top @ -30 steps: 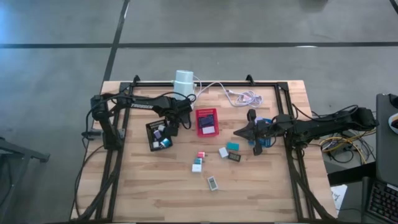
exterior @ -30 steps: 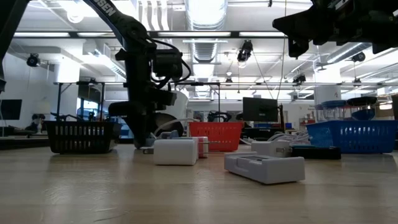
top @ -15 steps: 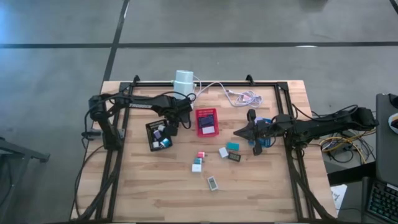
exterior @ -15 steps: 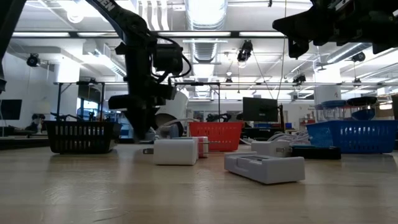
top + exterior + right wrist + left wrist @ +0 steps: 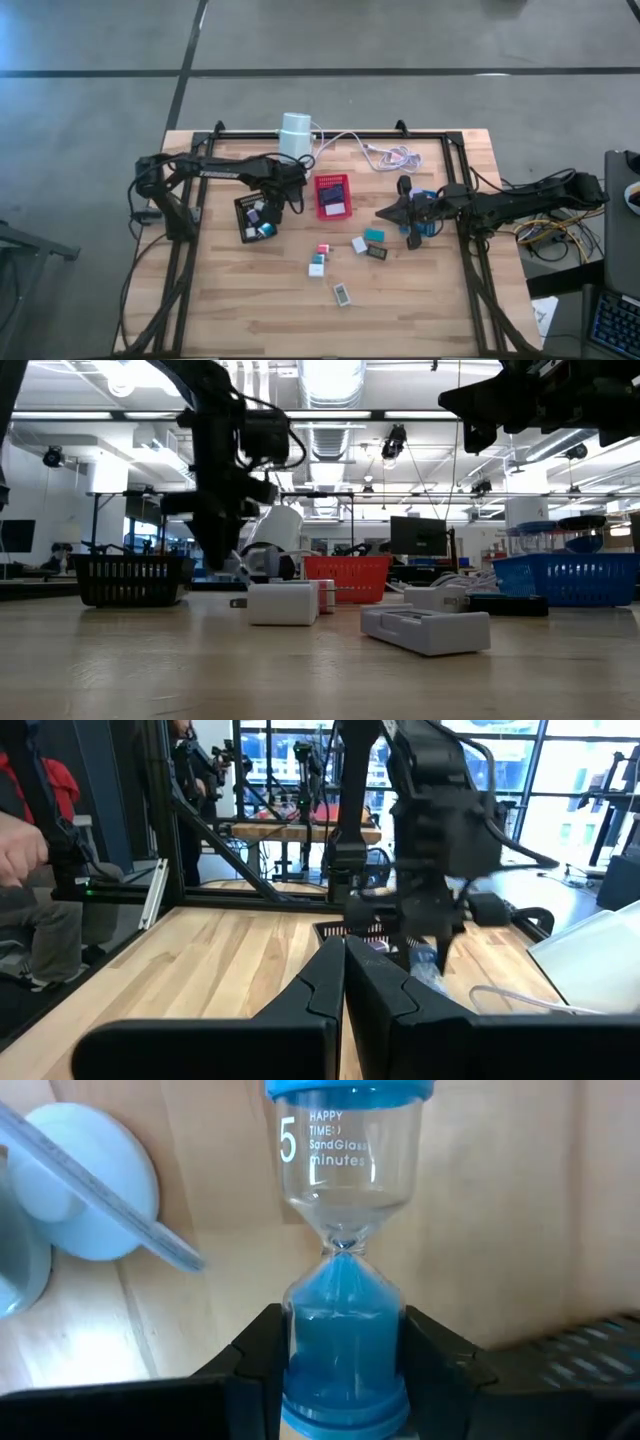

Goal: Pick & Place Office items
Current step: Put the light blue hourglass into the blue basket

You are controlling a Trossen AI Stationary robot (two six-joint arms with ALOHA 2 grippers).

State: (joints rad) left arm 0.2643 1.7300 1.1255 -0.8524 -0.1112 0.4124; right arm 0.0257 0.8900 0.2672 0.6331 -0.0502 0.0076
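Holding a blue sand timer (image 5: 343,1260) between its jaws, the left gripper (image 5: 272,203) hangs just beside the black tray (image 5: 243,209). The right gripper (image 5: 384,213) waits near the blue tray (image 5: 428,196), jaws closed and empty. Several small office items (image 5: 345,262) lie on the wooden surface (image 5: 400,310).

Hourglass (image 5: 343,1250) between the left gripper's (image 5: 345,1380) dark fingers (image 5: 255,1355): clear glass, blue sand, blue end caps, white lettering on the bulb. Table (image 5: 240,300) beyond it: pale wood planks, black frame. Just beside the fingers, black tray (image 5: 255,216) with white and teal pieces. Red tray (image 5: 333,195), grid pattern. Blue tray (image 5: 426,225) under the right gripper (image 5: 382,213), whose fingers (image 5: 318,985) are black. White cylinder (image 5: 296,134), white cable (image 5: 370,150). Loose items: teal block (image 5: 375,235), white block (image 5: 359,244), pink-and-red piece (image 5: 322,250).
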